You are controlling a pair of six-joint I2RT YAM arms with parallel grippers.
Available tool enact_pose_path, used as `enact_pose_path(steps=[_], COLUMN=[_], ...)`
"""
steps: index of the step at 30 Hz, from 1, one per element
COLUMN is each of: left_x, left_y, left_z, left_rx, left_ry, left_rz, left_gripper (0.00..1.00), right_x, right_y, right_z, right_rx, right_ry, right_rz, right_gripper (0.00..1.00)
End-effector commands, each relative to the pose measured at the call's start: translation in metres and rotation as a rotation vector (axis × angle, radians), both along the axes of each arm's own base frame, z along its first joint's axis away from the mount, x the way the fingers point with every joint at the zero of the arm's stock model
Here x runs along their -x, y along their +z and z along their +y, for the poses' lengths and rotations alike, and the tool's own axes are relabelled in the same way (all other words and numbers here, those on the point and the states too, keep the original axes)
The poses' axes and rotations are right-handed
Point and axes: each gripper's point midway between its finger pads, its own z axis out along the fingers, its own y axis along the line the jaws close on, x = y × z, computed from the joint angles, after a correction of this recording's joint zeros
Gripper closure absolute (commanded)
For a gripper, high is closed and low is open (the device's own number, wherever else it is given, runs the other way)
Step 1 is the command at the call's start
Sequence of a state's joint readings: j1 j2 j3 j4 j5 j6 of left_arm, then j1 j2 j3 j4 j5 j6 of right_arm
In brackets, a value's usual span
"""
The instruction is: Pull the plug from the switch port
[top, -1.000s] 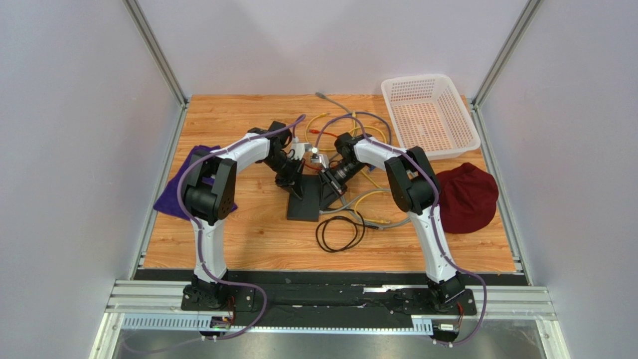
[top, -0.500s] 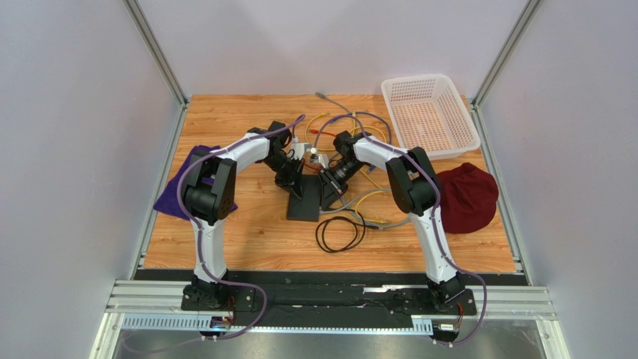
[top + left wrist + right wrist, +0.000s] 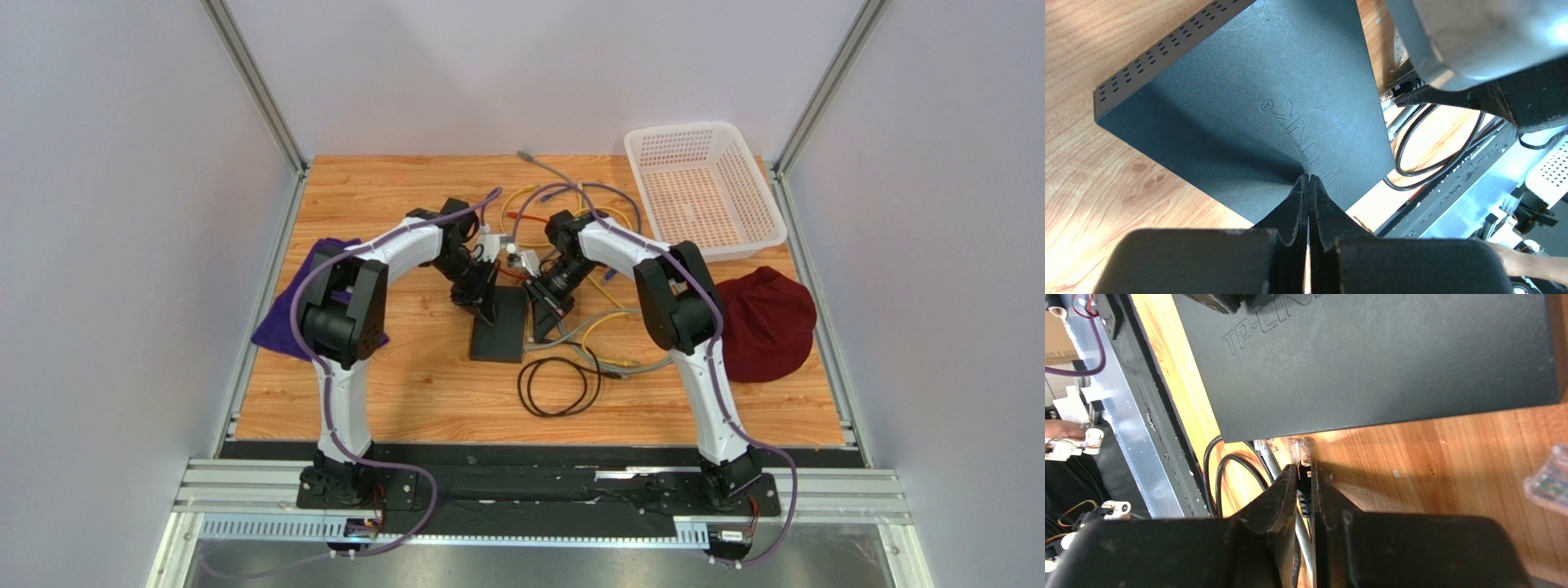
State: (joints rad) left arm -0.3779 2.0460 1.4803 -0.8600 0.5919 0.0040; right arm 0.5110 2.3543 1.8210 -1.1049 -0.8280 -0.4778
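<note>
The switch (image 3: pixel 501 331) is a flat matte black box on the wooden table; it also shows in the left wrist view (image 3: pixel 1247 104) and the right wrist view (image 3: pixel 1389 361). My left gripper (image 3: pixel 1309 179) is shut and empty, its tips pressed down on the switch's top next to the embossed logo. My right gripper (image 3: pixel 1304 475) is shut on the black boot of a plug (image 3: pixel 1301 452). The plug's clear head lies at the switch's socket edge; I cannot tell whether it sits in the port. A second clear plug (image 3: pixel 1263 447) on a grey cable sits beside it.
A black cable coil (image 3: pixel 555 382) lies just in front of the switch. Yellow and grey cables (image 3: pixel 601 325) run to its right and behind. A white basket (image 3: pixel 702 186) stands at the back right, a dark red cloth (image 3: pixel 767 321) at the right, a purple cloth (image 3: pixel 285 321) at the left.
My right gripper has shifted slightly at the switch's right edge and the cables there have moved a little. The left gripper has stayed pressed on the switch.
</note>
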Motion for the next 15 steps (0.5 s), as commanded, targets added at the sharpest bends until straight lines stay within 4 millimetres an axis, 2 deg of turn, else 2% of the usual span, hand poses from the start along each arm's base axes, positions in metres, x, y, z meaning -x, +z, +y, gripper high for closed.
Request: enact_pose_path(steps=[1, 3, 4, 6, 7, 9, 10, 11, 12, 13, 14, 15], left_x=[-0.009, -0.007, -0.007, -0.008, -0.008, -0.008, -0.008, -0.008, -0.008, -0.007, -0.008, -0.008], left_y=[-0.007, -0.007, -0.008, -0.007, -0.007, -0.006, -0.006, -0.004, -0.004, -0.003, -0.001, -0.001], left_z=[0.004, 0.003, 0.004, 0.003, 0.003, 0.001, 0.002, 0.001, 0.001, 0.001, 0.000, 0.000], left_rx=[-0.052, -0.049, -0.048, -0.044, -0.044, -0.039, -0.039, -0.036, -0.034, -0.031, -0.028, -0.028], left_ry=[-0.049, -0.050, -0.050, -0.049, -0.048, -0.049, -0.048, -0.047, -0.047, -0.046, -0.046, -0.043], left_rz=[-0.076, -0.074, -0.073, -0.072, -0.071, -0.069, -0.069, -0.070, -0.069, -0.068, -0.071, -0.072], left_gripper=[1.00, 1.00, 1.00, 1.00, 1.00, 1.00, 1.00, 1.00, 1.00, 1.00, 1.00, 1.00], right_x=[-0.019, -0.021, -0.022, -0.026, -0.027, -0.029, -0.029, -0.025, -0.023, -0.018, -0.011, -0.006], right_y=[0.007, 0.021, 0.032, 0.044, 0.056, 0.073, 0.094, 0.094, 0.101, 0.123, 0.114, 0.118], right_z=[-0.007, -0.005, -0.004, -0.002, -0.002, -0.001, -0.002, -0.004, -0.006, -0.008, -0.014, -0.018], right_rx=[0.037, 0.017, 0.003, -0.010, -0.020, -0.052, -0.087, -0.096, -0.111, -0.146, -0.152, -0.161], right_ry=[0.029, 0.027, 0.022, 0.009, -0.006, -0.006, 0.006, 0.012, 0.021, 0.033, 0.068, 0.094], right_rz=[-0.136, -0.163, -0.186, -0.221, -0.247, -0.299, -0.358, -0.374, -0.405, -0.471, -0.503, -0.538], right_gripper=[1.00, 1.00, 0.95, 0.73, 0.60, 0.54, 0.48, 0.45, 0.37, 0.30, 0.29, 0.28])
